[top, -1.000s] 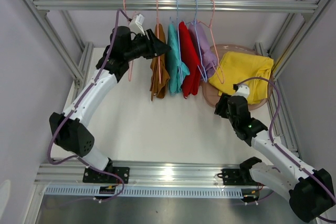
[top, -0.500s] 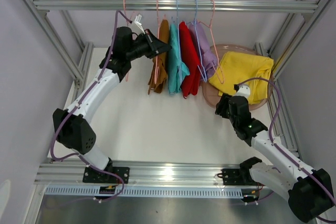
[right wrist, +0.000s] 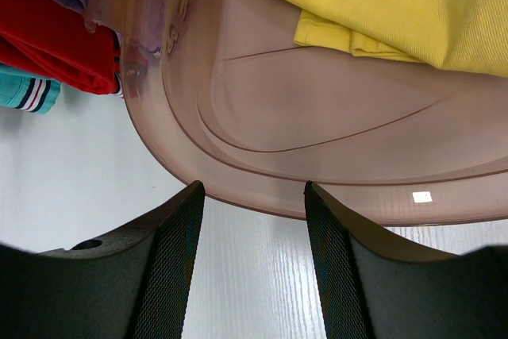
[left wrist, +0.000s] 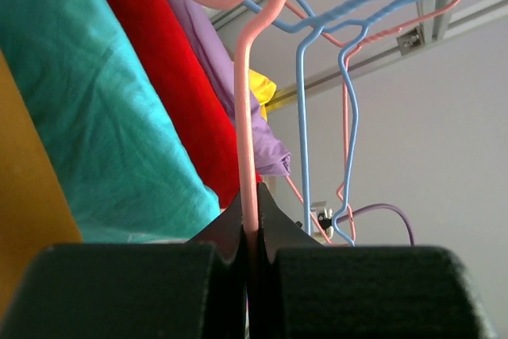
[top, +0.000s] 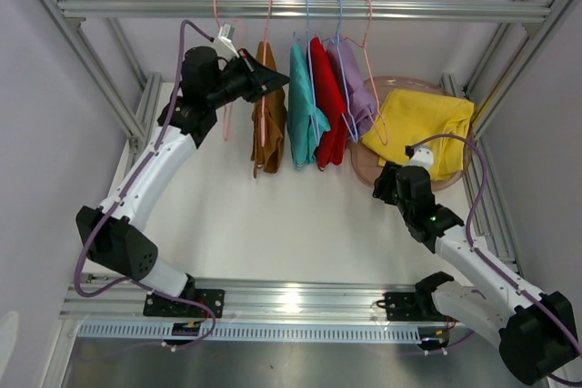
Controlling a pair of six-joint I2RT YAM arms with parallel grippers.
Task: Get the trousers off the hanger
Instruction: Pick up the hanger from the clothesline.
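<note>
– Overhead?
– Hanging from the rail point(top: 436, 11): brown trousers point(top: 270, 120), teal pair point(top: 305, 106), red pair point(top: 329, 106), lavender pair point(top: 350, 84). The yellow trousers point(top: 423, 124) lie in the tub point(top: 364, 165).
– Left wrist?
– The left tool point(left wrist: 249, 224) is clamped on the pink hanger point(left wrist: 245, 140).
– Right wrist?
– The right tool point(right wrist: 252, 260) gapes before the tub.

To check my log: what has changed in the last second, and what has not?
The jaws of the left arm closed on the pink hanger holding the brown trousers and drew it left, away from the teal trousers. The right arm, the tub and the other trousers stayed as they were.
</note>
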